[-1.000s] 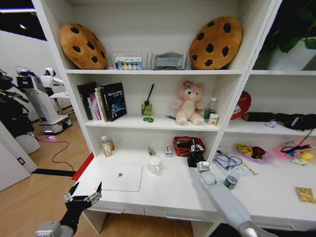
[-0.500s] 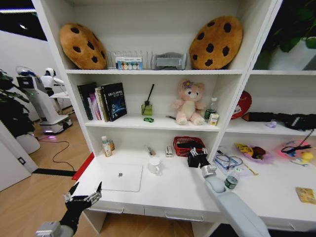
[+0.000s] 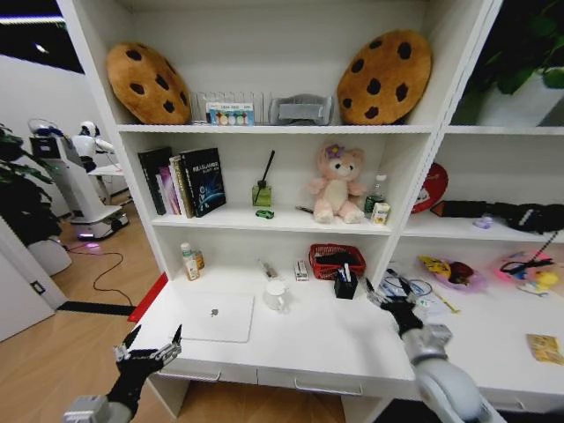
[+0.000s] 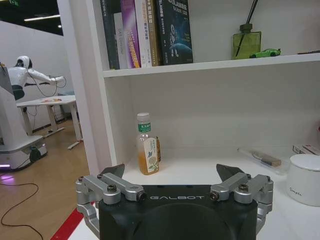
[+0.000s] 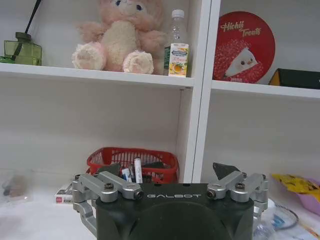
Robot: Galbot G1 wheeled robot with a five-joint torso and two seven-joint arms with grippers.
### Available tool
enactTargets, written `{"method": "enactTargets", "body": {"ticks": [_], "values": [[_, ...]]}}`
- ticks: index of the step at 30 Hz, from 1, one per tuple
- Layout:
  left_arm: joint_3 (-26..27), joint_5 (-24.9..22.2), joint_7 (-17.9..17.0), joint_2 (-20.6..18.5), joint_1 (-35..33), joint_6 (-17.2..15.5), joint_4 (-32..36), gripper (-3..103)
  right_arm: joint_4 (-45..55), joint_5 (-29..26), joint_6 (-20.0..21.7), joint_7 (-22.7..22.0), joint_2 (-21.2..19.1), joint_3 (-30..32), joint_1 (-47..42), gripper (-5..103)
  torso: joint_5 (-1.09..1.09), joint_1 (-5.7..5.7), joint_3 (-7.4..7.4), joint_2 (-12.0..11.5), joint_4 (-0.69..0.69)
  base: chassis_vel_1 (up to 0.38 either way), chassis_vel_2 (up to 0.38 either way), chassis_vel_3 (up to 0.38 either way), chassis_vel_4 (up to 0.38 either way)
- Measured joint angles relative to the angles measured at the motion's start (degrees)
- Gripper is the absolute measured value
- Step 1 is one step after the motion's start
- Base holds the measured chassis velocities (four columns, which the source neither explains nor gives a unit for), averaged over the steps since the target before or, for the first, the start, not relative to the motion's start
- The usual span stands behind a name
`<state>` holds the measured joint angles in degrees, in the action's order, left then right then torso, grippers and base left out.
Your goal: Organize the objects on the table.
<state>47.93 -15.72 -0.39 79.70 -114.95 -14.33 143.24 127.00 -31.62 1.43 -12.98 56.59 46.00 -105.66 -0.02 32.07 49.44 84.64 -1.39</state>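
Both claws empty above the long white surface [image 3: 326, 339].

The right claw [image 3: 394, 303], fingers spread, hovers beside the small black pen holder [image 3: 345, 284]; the left claw [image 3: 147, 347], fingers apart, hangs off the front edge near the slim silver laptop [image 3: 216, 316].

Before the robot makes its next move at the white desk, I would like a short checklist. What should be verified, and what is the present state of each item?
1. Right gripper empty and open: ok; its fingers stand apart with nothing between them.
2. Black pen holder upright on the table, free of the right gripper: ok; it stands in front of the red basket.
3. Left gripper open and out of the way: ok; it hangs off the table's front left corner.
4. Laptop shut and flat: ok.
5. White mug upright: ok; it stands beside the laptop.
6. Whether the mug holds anything: cannot tell.
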Motion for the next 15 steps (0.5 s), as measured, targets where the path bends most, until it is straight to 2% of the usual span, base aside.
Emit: {"method": "enactTargets", "body": {"ticks": [1,3,4,5,6,9,11,13,15], "values": [[0.0,0.0,0.0,0.0,0.0,0.0,0.0,100,0.0,0.0,0.0,0.0,0.0,0.0,0.0,100,0.00,0.00,0.00,0.0,0.00,0.000,0.000,0.000,0.000],[0.0,0.0,0.0,0.0,0.0,0.0,0.0,100,4.3,-1.6,-0.5,3.7,3.8,6.3,-8.6,100,0.00,0.00,0.00,0.0,0.03,0.000,0.000,0.000,0.000],[0.0,0.0,0.0,0.0,0.0,0.0,0.0,100,4.3,-1.6,-0.5,3.7,3.8,6.3,-8.6,100,0.00,0.00,0.00,0.0,0.03,0.000,0.000,0.000,0.000],[0.0,0.0,0.0,0.0,0.0,0.0,0.0,100,5.3,-1.3,-2.5,5.0,6.1,8.0,-11.4,100,0.00,0.00,0.01,0.0,0.02,0.000,0.000,0.000,0.000],[0.0,0.0,0.0,0.0,0.0,0.0,0.0,100,5.3,-1.3,-2.5,5.0,6.1,8.0,-11.4,100,0.00,0.00,0.01,0.0,0.02,0.000,0.000,0.000,0.000],[0.0,0.0,0.0,0.0,0.0,0.0,0.0,100,5.8,0.9,-8.6,7.0,12.2,10.1,-14.9,100,0.02,0.00,0.01,0.0,0.01,0.000,0.000,0.000,0.000],[0.0,0.0,0.0,0.0,0.0,0.0,0.0,100,5.7,1.4,-9.4,7.2,13.0,10.3,-15.2,100,0.01,0.00,0.01,0.0,0.02,0.000,0.000,0.000,0.000],[0.0,0.0,0.0,0.0,0.0,0.0,0.0,100,5.9,2.5,-11.4,7.4,16.0,10.5,-15.9,100,0.02,0.00,0.01,0.0,0.02,0.000,0.000,0.000,0.000],[0.0,0.0,0.0,0.0,0.0,0.0,0.0,100,6.1,2.6,-11.6,7.4,16.6,10.4,-15.9,100,0.01,0.00,0.01,0.0,0.02,0.000,0.000,0.000,0.000]]}}
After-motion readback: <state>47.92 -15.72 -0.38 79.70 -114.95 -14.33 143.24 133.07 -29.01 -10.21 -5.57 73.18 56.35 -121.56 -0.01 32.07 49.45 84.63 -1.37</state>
